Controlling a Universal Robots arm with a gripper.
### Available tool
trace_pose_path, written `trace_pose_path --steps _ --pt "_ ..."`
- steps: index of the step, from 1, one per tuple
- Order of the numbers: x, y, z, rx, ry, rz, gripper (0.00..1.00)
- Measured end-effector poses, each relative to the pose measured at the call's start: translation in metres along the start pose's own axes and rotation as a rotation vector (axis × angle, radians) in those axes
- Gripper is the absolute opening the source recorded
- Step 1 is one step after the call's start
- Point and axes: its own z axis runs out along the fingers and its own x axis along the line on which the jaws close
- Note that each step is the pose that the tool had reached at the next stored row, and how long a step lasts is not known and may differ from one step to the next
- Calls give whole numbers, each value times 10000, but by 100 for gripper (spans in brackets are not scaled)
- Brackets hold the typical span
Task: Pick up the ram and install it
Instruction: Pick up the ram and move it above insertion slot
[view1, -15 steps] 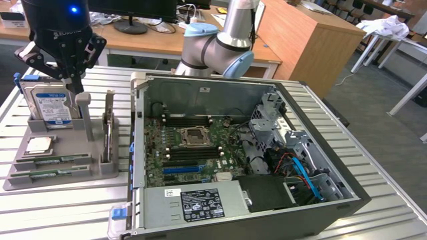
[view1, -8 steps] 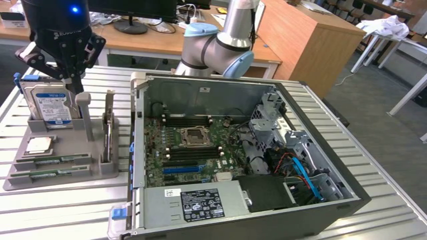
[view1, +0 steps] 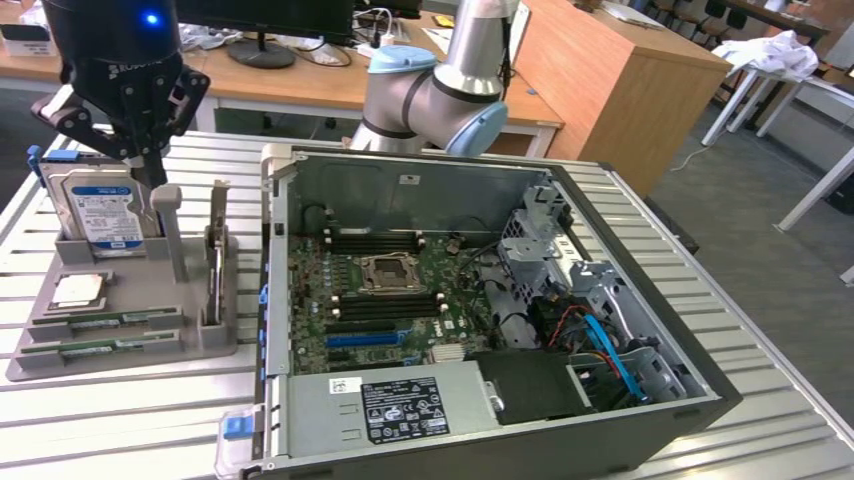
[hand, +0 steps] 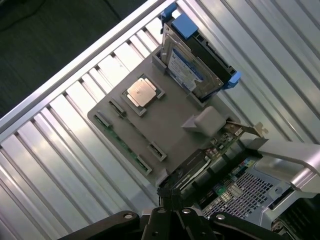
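Observation:
Two ram sticks (view1: 104, 320), thin and green, lie flat in slots at the near end of a grey holder tray (view1: 200, 340) on the exterior view's left. In the wrist view one ram stick (hand: 120, 144) runs along the tray's edge (hand: 170, 125). My black gripper (view1: 134, 158) hangs high above the near part of the tray, by the ends of the ram sticks. Its fingers (hand: 167, 197) are pressed together with nothing between them.
An open computer case (view1: 694, 370) lies to the exterior view's right of the tray, motherboard (view1: 387, 300) facing up with dark memory slots beside the processor socket (view1: 390, 268). A silver processor chip (view1: 80, 290) and an upright card (view1: 214, 255) also sit in the tray. The slatted table (view1: 120, 420) ends near the tray.

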Motion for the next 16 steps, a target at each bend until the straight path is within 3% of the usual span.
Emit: trace_pose_path --steps 16 --pt "0 0 0 -17 33 -742 10"
